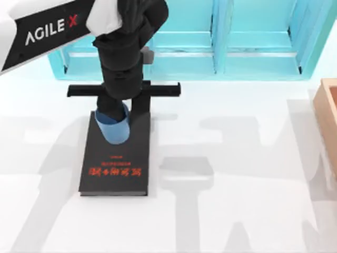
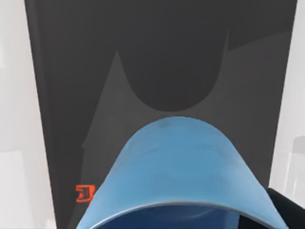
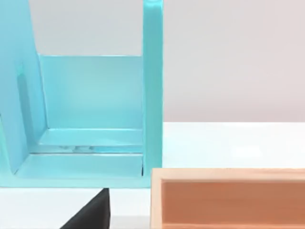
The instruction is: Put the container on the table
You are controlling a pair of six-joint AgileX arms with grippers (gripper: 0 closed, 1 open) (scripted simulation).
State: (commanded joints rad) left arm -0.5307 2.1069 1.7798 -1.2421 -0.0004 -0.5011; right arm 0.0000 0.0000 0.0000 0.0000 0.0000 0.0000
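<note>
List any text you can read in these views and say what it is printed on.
"AGILE X", white letters with a red X, on the left arm at the top view's upper left.
Red lettering on the black book under the container: too blurred to read.

Your top view looks straight down; left wrist view hugs black book [image 1: 117, 158] [image 2: 157, 57] — shared; right wrist faces shelf unit [image 3: 95, 119].

The blue container [image 2: 178, 167] sits over the black book [image 2: 143, 57].
</note>
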